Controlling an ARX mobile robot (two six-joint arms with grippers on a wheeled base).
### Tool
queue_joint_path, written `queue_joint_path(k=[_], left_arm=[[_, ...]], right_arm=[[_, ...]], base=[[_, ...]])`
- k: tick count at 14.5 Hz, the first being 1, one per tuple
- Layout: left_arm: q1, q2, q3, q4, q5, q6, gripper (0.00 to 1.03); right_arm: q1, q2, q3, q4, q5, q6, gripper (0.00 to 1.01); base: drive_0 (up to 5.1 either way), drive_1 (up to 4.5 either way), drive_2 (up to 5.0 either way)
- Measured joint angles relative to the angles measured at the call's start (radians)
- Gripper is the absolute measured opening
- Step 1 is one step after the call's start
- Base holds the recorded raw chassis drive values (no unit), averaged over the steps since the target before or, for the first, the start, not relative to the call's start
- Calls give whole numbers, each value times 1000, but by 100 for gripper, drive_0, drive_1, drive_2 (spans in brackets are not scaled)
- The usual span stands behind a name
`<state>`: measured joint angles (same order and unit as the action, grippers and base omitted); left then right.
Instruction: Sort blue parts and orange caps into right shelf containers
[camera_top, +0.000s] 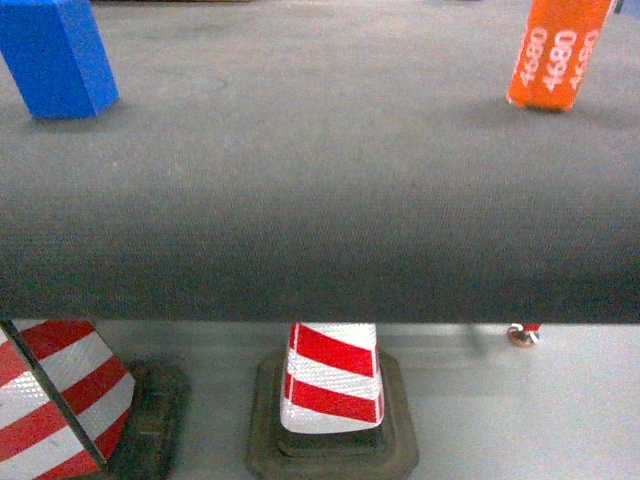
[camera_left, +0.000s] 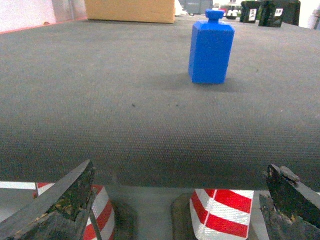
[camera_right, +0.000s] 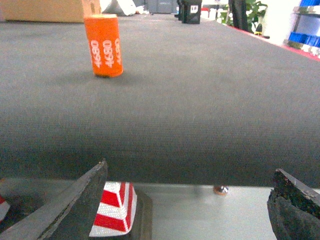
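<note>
Standing apart on grey table (camera_top: 320, 180): blue part (camera_top: 55, 55), orange cap (camera_top: 555, 55)

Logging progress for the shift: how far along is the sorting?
Nothing looks sorted yet. The blue part and the orange cap both stand upright on the grey table. Nothing is in hand: left gripper and right gripper are open, empty. Both pickups and placements remain.
</note>
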<state>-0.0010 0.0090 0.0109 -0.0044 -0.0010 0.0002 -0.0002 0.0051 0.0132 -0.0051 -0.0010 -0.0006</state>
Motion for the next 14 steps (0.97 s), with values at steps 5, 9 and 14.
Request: queue_joint_path(k=[5,9,14], left_arm=[[0,0,0,0,1,0,98],[0,0,0,0,-1,0,98],[0,0,0,0,0,0,98]], right_arm=[[0,0,0,0,1,2,98],[0,0,0,1,0,1,98],[0,0,0,0,1,1,98]], base=[[0,0,0],[0,0,0],[0,0,0]])
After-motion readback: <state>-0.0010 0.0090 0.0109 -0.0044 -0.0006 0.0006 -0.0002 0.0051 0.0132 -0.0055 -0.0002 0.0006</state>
